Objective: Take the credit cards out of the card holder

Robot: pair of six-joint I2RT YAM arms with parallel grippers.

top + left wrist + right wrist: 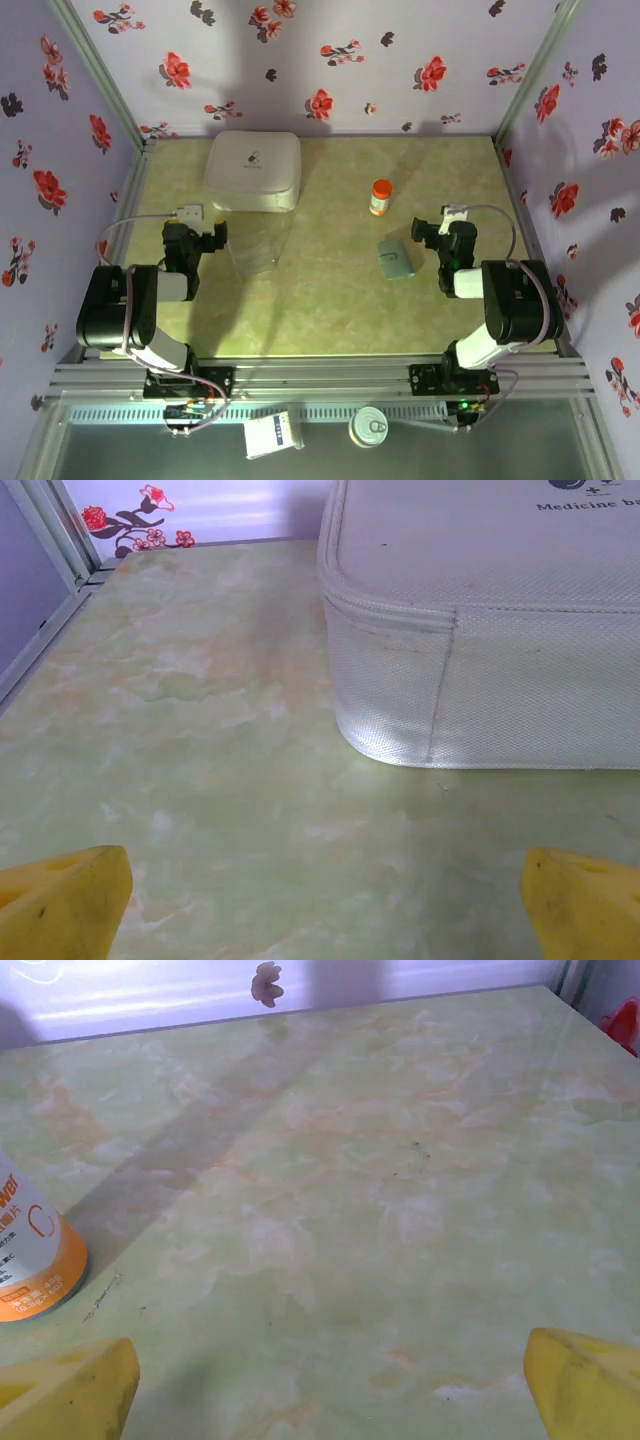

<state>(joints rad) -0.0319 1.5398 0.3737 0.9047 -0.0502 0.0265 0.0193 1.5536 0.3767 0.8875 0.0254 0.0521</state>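
We had yet to begin: the card holder (397,260) lay folded near our right claw (330,1388), which, like the left claw (322,905), gaped wide and empty.

The table (330,300) is pale green, marbled with cream and faint orange. The walls (400,60) are lilac – scattered with red and dark flowers. The box (254,170) is white, the bottle (381,197) white with an orange cap, and the card holder (397,260) grey-teal. The fingertips (60,905) of the left gripper (320,910) are yellow.
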